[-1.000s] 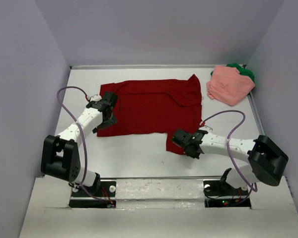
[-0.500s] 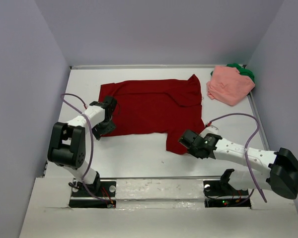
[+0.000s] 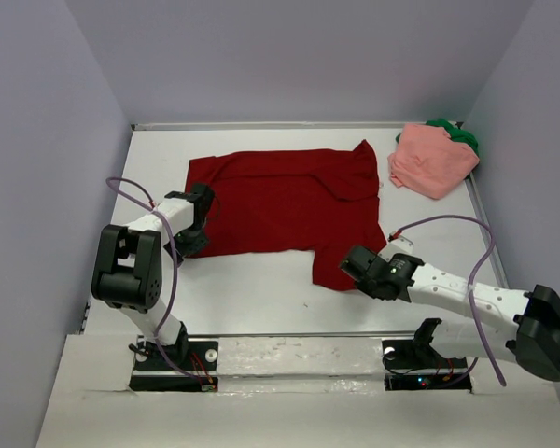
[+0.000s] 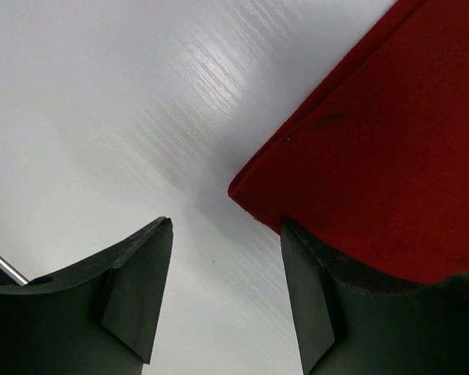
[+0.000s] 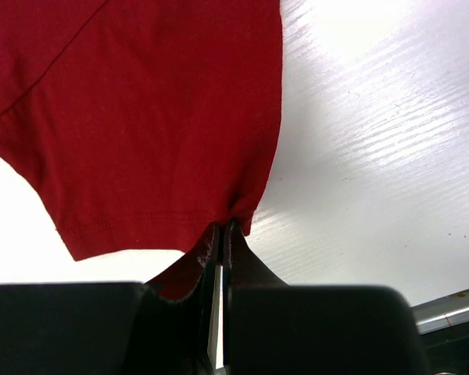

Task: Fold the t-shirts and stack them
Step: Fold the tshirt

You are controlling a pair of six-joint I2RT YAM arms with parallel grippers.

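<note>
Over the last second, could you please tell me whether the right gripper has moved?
Yes. The right gripper, shut on the dark red t-shirt's near sleeve, has shifted slightly upward.

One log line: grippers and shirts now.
left gripper: open at dark red cloth t-shirt corner | right gripper: shut on its sleeve | salmon pink shirt, green shirt: bunched far right

The table is white and flat, with a fine grain that shows in the wrist views. Pale lilac walls stand on three sides of it. A thin metal strip runs along its far edge.
</note>
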